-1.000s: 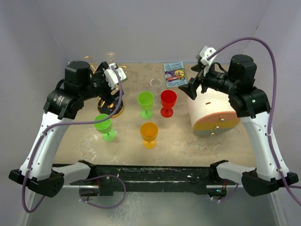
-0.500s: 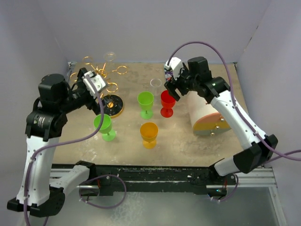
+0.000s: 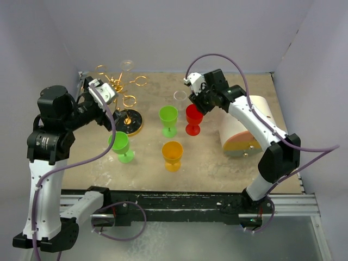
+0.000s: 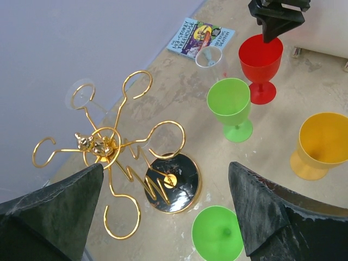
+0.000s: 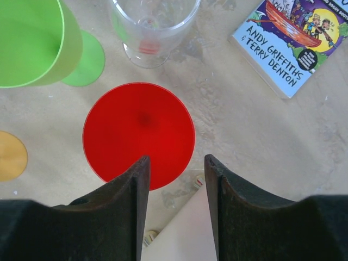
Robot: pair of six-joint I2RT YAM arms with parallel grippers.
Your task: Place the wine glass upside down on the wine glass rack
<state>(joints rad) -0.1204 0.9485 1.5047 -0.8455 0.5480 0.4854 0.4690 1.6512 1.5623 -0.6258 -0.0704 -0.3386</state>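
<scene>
The wine glass rack [image 4: 109,147], gold wire loops on a round black base [image 3: 129,120], stands at the back left; a clear glass [image 4: 81,97] hangs in one back loop. A red wine glass [image 3: 194,115] stands upright mid-table beside a clear one [image 3: 180,98]. My right gripper [image 5: 176,157] hovers just above the red glass [image 5: 138,133], jaws partly apart, with the near rim below the gap and nothing gripped. My left gripper [image 4: 166,166] is wide open and empty, above the rack base and a green glass [image 4: 217,234].
A second green glass [image 3: 168,115] and an orange one [image 3: 172,152] stand upright near the red. A white and orange drum [image 3: 244,128] lies at the right, close to my right arm. A picture book [image 5: 293,38] lies flat at the back.
My right arm swung left from over the drum to above the red glass, and its jaws narrowed. My left arm pulled back from the rack and its jaws opened fully.
</scene>
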